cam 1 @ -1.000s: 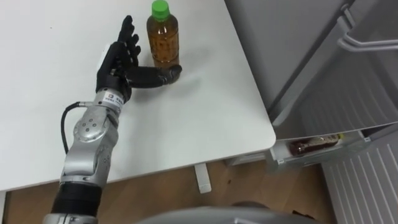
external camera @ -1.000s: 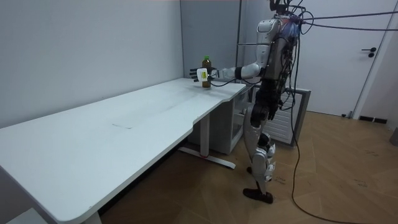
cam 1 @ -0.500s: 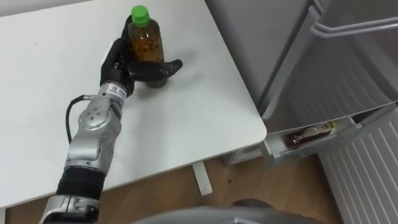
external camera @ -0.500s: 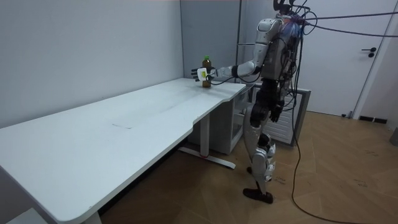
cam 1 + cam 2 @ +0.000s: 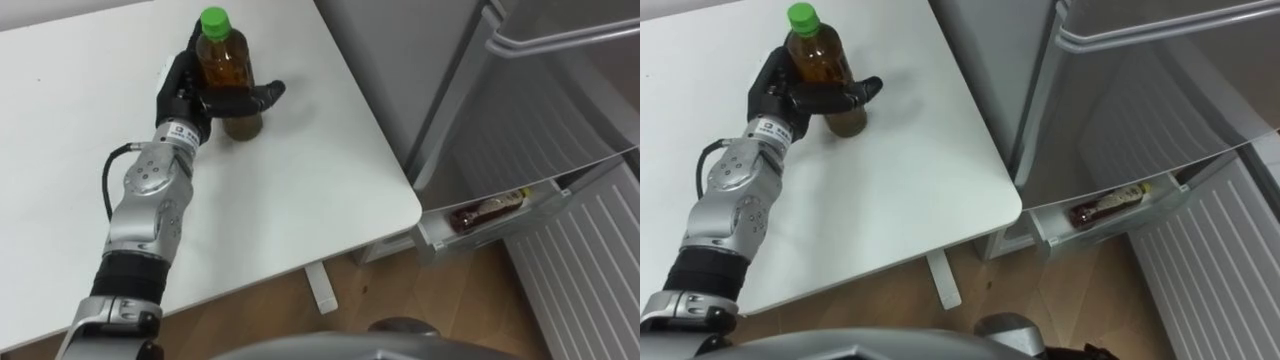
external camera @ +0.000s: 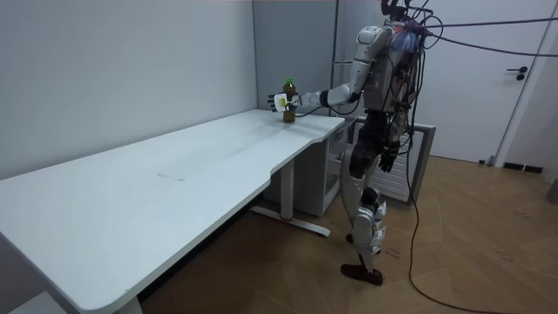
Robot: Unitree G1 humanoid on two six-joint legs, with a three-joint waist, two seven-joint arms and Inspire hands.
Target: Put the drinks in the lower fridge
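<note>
A tea bottle (image 5: pixel 225 70) with a green cap stands upright near the far right corner of the white table (image 5: pixel 300 200). My left hand (image 5: pixel 183 92) is just starting to close on it, thumb across its front and fingers behind it. In the room view the same bottle (image 6: pixel 289 90) is at the table's end, with my left arm stretched out to it. My right hand (image 6: pixel 384 160) hangs by my hip. The lower fridge door (image 5: pixel 575 245) stands open at my right, and a dark bottle (image 5: pixel 486 210) lies in its door shelf.
The table's rounded corner (image 5: pixel 412 215) lies close to the fridge door shelf. A fridge handle bar (image 5: pixel 560 35) juts out at the upper right. Wooden floor shows below the table edge. I stand at the table's end beside the fridge.
My left hand went from straight fingers beside the bottle to closing round it, thumb across its front. The eye view has shifted a little as my head moved.
</note>
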